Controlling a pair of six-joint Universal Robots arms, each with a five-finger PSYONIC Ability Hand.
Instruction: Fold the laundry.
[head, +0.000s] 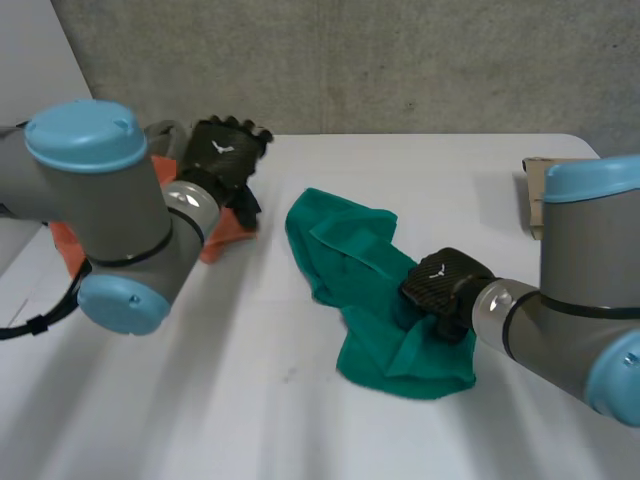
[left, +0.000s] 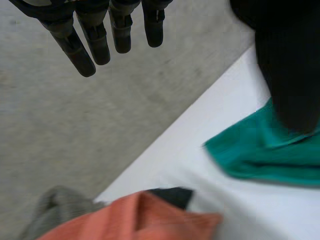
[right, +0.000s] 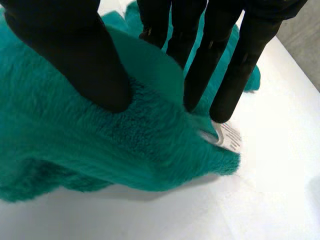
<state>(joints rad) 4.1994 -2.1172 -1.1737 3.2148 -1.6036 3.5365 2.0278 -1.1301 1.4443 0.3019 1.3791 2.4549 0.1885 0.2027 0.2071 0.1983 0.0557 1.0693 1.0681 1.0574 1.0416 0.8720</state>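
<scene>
Left of the green towel (head: 350, 262), we are holding our left hand (head: 225, 150) near an orange cloth (head: 218, 240), fingers straight and apart, gripping nothing. The towel is lying crumpled on the worktop (head: 200, 390), and our right hand (head: 443, 283) is pinching a fold of it between thumb and fingers; we are judging no fold finished yet.

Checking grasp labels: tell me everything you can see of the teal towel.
The teal towel is a fluffy, terry-looking cloth. It lies crumpled in a long, loosely bunched heap on the white table, not yet folded. A small white label shows at one edge. The right hand is on the end nearer the robot, thumb and fingers pinching a raised fold. The orange cloth lies apart from it.
</scene>
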